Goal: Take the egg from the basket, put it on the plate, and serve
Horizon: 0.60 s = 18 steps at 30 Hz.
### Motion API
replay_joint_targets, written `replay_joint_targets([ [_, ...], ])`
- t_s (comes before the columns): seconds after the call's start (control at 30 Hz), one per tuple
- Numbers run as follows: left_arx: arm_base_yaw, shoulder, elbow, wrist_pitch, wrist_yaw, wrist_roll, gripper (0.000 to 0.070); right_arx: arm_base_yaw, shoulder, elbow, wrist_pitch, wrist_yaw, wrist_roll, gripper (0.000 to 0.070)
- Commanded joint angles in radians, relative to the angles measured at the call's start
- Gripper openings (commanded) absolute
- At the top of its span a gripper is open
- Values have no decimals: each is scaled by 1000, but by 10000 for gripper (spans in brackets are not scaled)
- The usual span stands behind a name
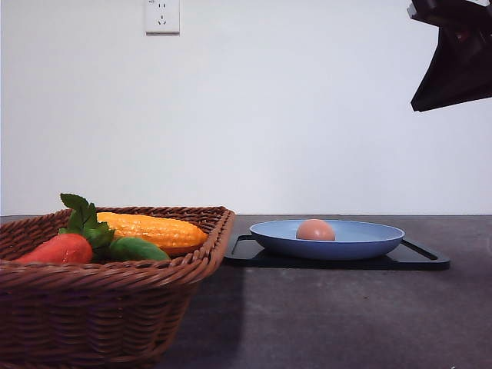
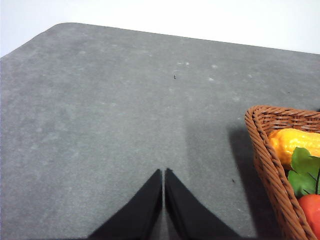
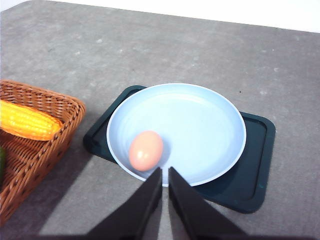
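Basket: brown woven wicker, rough, with a thick braided rim. Plate: smooth blue plastic look, faint sheen. Egg: smooth, matt, pinkish-brown. Tray: dark, smooth, plastic-like, matt. Bench: grey, matt, finely grained and speckled. Corn cob: glossy, bumpy yellow surface. Left pincer and right pincer: matt black fingers.

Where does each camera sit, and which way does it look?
Front view: low at the table edge, facing the wall over the basket and the plate; an arm part hangs top right.
Left wrist view: above bare table; left gripper shut.
Right wrist view: above the plate holding the egg; right gripper nearly shut.
All three share the basket.
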Motion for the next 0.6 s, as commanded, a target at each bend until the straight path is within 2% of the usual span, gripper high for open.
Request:
replay_joint_targets([
  [0.0,2,-2,-24,-15,-2,-5,0,6,4,10,11,5,13,0],
  [0.23,2,-2,-24,-15,-2,-4,0,4,-34,9,10,20,7,0],
  [0.4,2,-2,-24,-15,-1,-4,0,-36,-184,-28,26,105,-160,0],
  [0.57,2,-2,-24,-15,-2,-4,0,-150,-384,-166,110,96,-173,0],
])
